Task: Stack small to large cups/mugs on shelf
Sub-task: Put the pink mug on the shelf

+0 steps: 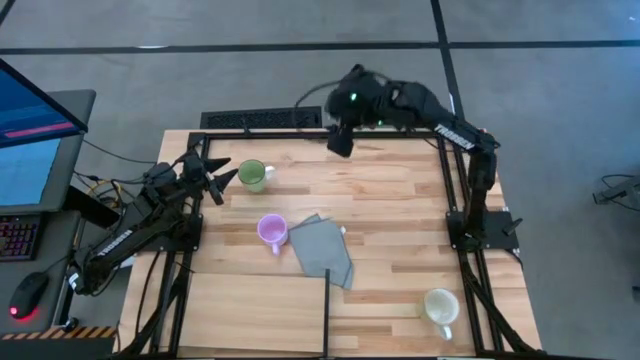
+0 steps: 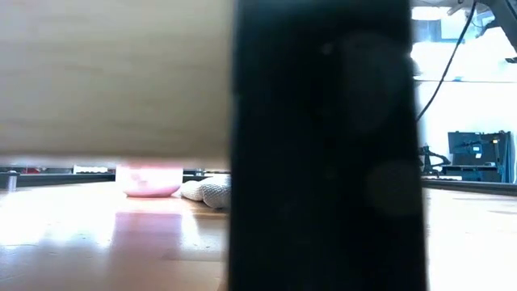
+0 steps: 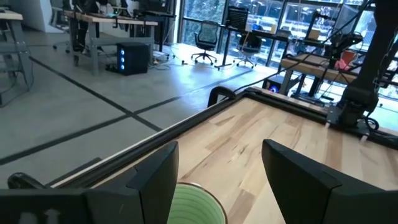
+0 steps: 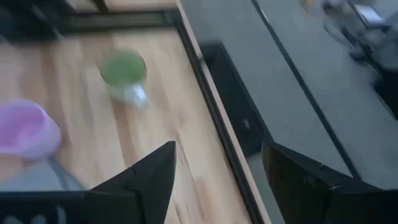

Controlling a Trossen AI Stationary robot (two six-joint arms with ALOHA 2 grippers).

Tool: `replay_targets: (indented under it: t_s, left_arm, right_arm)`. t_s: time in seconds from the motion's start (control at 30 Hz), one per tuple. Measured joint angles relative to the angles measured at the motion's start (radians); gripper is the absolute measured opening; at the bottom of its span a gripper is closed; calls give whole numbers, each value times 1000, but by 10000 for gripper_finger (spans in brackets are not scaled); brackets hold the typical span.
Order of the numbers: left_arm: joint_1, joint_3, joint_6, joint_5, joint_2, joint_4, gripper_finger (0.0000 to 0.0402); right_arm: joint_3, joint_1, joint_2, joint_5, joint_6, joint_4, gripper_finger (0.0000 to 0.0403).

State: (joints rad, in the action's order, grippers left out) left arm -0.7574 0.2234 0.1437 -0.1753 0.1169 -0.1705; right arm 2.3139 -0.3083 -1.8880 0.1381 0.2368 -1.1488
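The green mug (image 1: 252, 176) stands upright on the striped tabletop at the far left. My left gripper (image 1: 226, 179) is open just to its left, and the mug's rim (image 3: 196, 202) shows low between the open fingers (image 3: 217, 155); I see no touch. The light purple mug (image 1: 271, 231) stands near the middle, also seen in the low view (image 2: 149, 179). The cream-white mug (image 1: 440, 306) stands on the striped tabletop at the near right. My right gripper (image 1: 340, 142) is open and empty, raised over the table's far edge (image 4: 217, 155).
A grey folded cloth (image 1: 322, 250) lies right of the purple mug. Black frame rails (image 1: 300, 131) edge the table. A black post (image 2: 323, 145) blocks much of the low view. A monitor, keyboard and mouse (image 1: 28, 292) sit off the table's left.
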Motion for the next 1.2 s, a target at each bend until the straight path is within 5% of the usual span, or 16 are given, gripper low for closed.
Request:
replay_targets:
  t_s: [0.1,0.27,0.7,1.2]
  left_arm:
    - [0,0,0,0,0,-6,222]
    - [0,0,0,1,0,-6,222]
    - [0,0,-1,33,0,-5,222]
    - [0,1,-1,71,0,-3,222]
  right_arm:
    - [-117,-34,43,-105,43,153,260]
    - [-422,-80,177,-113,50,311,260]
    - [-1431,-111,858,-115,-88,968,260]
    - [-1957,-113,1347,-82,-131,1201,260]
